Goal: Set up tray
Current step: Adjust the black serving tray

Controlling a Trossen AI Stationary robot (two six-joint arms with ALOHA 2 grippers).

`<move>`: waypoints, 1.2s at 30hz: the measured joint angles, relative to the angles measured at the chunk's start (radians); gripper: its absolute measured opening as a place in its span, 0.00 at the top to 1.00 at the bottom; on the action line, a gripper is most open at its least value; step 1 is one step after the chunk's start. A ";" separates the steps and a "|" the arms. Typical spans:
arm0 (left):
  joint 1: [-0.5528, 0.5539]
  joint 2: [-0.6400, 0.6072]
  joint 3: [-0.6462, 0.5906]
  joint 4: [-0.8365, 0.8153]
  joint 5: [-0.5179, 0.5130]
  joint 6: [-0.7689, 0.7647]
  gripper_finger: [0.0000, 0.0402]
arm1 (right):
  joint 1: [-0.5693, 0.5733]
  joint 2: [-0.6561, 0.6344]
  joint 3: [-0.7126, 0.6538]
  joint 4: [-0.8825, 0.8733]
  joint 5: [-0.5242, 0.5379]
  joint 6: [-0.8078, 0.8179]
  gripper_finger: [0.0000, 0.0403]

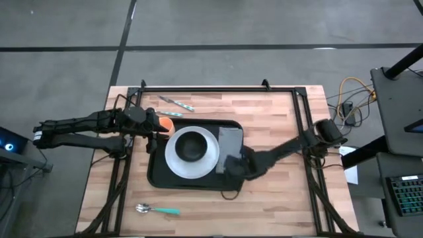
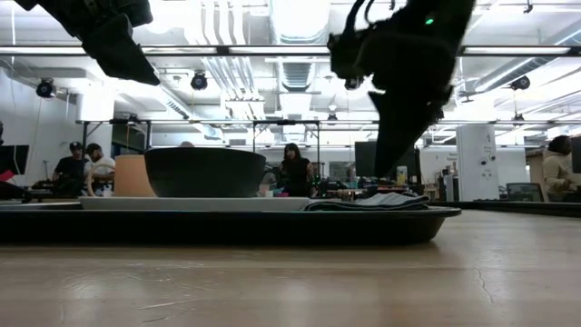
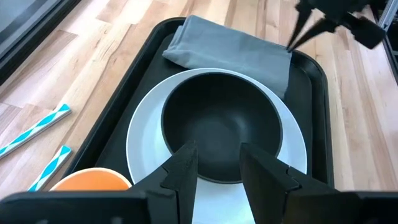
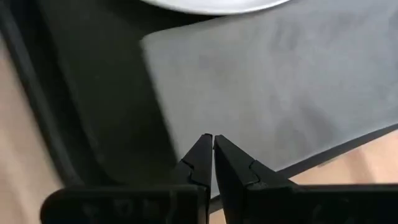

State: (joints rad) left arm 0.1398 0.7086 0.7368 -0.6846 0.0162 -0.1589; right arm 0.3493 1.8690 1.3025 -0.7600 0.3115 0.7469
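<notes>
Fingers of right gripper (image 4: 213, 144) closed empty above grey napkin (image 1: 229, 142) on tray (image 1: 158, 177); lift straight up, don't snag cloth.

Wooden table (image 1: 277, 192) carries tray (image 1: 157, 177), spoon (image 1: 157, 209), knife and fork.

Overhead, table-level, two wrist views; shared tray (image 1: 157, 173)

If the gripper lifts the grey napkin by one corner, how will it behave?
The grey napkin is folded cloth lying flat on the tray, so it would probably droop and unfold. It looks light. The right gripper, shut over its edge, may drag it sideways.
</notes>
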 joint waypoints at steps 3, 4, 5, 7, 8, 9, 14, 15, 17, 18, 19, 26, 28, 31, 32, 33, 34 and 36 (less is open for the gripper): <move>0.000 0.000 0.000 0.001 0.000 0.001 0.75 | 0.004 0.000 0.000 0.018 -0.006 0.018 0.98; 0.000 0.000 0.000 0.001 0.000 0.001 0.75 | 0.002 0.000 0.000 0.017 -0.005 0.019 0.98; 0.000 0.000 0.000 0.001 0.000 0.000 0.75 | 0.001 0.000 -0.002 0.019 -0.005 0.021 0.98; 0.000 0.000 0.000 0.001 0.000 -0.004 0.75 | 0.002 0.005 -0.004 0.018 -0.014 0.028 0.98; 0.000 0.000 0.000 0.001 0.000 -0.008 0.75 | 0.003 0.007 -0.005 0.020 -0.020 0.031 0.98; 0.000 0.000 0.000 0.001 0.000 -0.008 0.75 | 0.008 0.012 -0.006 0.024 -0.024 0.033 0.98; 0.000 0.000 0.000 0.001 0.000 -0.008 0.75 | 0.027 0.025 -0.014 0.031 -0.040 0.050 0.98; 0.000 0.000 0.000 0.001 0.000 -0.008 0.75 | 0.030 0.027 -0.016 0.037 -0.047 0.059 0.98; 0.000 0.000 0.000 0.001 0.000 -0.008 0.75 | 0.033 0.031 -0.021 0.055 -0.069 0.062 0.98; 0.000 0.000 0.000 0.001 0.000 -0.008 0.75 | 0.033 0.037 -0.027 0.067 -0.089 0.061 0.98; 0.000 0.000 0.000 0.001 0.000 -0.008 0.75 | 0.033 0.043 -0.032 0.072 -0.107 0.061 0.98; 0.000 -0.001 0.000 0.002 0.000 -0.008 0.75 | 0.030 0.075 -0.065 0.057 -0.109 0.086 0.98; 0.000 -0.001 0.000 0.002 0.000 -0.008 0.75 | 0.030 0.073 -0.074 0.039 -0.099 0.110 0.98; 0.000 -0.001 0.000 0.002 0.000 -0.008 0.75 | 0.033 0.069 -0.084 0.007 -0.102 0.140 0.98; 0.000 -0.001 0.000 0.002 0.000 -0.008 0.75 | 0.036 0.069 -0.086 0.006 -0.104 0.146 0.98; 0.000 -0.001 0.000 0.002 0.000 -0.008 0.75 | 0.041 0.069 -0.088 0.007 -0.105 0.153 0.98; 0.000 -0.001 0.000 0.002 0.000 -0.008 0.75 | 0.046 0.069 -0.090 0.007 -0.104 0.160 0.98; 0.000 -0.001 0.000 0.002 0.000 -0.008 0.75 | 0.058 0.068 -0.093 0.003 -0.106 0.174 0.98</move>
State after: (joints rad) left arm 0.1398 0.7078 0.7368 -0.6830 0.0162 -0.1673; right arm 0.4070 1.9369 1.2100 -0.7569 0.2052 0.9213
